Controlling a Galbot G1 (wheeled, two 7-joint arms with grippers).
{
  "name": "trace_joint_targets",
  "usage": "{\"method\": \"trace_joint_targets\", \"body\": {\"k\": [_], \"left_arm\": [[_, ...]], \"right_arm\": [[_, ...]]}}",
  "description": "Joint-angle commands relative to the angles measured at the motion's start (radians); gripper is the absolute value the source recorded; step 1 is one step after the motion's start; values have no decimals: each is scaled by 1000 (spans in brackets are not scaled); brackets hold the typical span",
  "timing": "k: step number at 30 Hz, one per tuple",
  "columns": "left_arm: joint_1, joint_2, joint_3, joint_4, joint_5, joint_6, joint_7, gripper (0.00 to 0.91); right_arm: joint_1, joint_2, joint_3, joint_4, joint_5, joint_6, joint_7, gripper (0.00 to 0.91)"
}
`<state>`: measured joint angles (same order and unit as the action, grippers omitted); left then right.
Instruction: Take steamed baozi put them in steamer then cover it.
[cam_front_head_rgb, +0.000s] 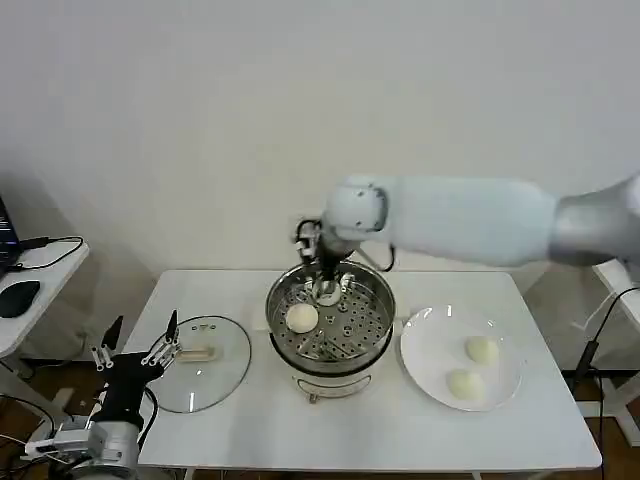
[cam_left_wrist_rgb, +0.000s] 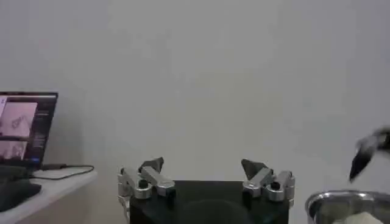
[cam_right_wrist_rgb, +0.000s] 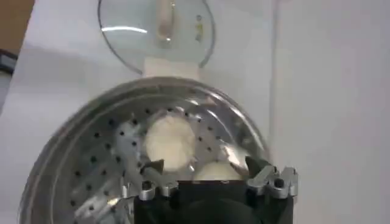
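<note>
The right hand (cam_front_head_rgb: 328, 290) hangs above the steamer (cam_front_head_rgb: 376, 300), fingers apart over a baozi (cam_right_wrist_rgb: 214, 172) on the perforated tray, beside another baozi (cam_front_head_rgb: 302, 318). Two baozi (cam_front_head_rgb: 481, 349) wait on the white plate (cam_front_head_rgb: 425, 352). The glass cover (cam_front_head_rgb: 225, 345) lies on the counter (cam_front_head_rgb: 400, 430) near the idle, open left hand (cam_front_head_rgb: 135, 350). Roughly halfway, I judge.

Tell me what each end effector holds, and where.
Right end effector, above the steamer, holds nothing. Left end effector holds nothing.
</note>
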<state>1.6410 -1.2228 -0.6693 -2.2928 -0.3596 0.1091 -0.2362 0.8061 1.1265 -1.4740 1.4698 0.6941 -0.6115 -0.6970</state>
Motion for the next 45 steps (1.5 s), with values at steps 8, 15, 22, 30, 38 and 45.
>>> {"method": "trace_joint_targets", "body": {"k": [8, 15, 22, 30, 38, 45], "left_arm": [[24, 21, 6, 12, 0, 0, 1, 907], [31, 6, 20, 27, 30, 0, 0, 907], [31, -10, 42, 43, 62, 1, -3, 907], [29, -21, 63, 58, 85, 1, -5, 907], [33, -23, 64, 60, 89, 1, -4, 907], [38, -24, 62, 56, 90, 0, -3, 907]], "right_arm": [[-62, -686, -5, 237, -809, 387, -249, 907], [-595, -733, 438, 177, -869, 444, -250, 907], [-849, -740, 637, 151, -929, 531, -315, 907], [-869, -732, 622, 158, -852, 454, -360, 907], [-861, -712, 603, 118, -798, 399, -391, 907], [-863, -674, 572, 75, -786, 380, -392, 907]]}}
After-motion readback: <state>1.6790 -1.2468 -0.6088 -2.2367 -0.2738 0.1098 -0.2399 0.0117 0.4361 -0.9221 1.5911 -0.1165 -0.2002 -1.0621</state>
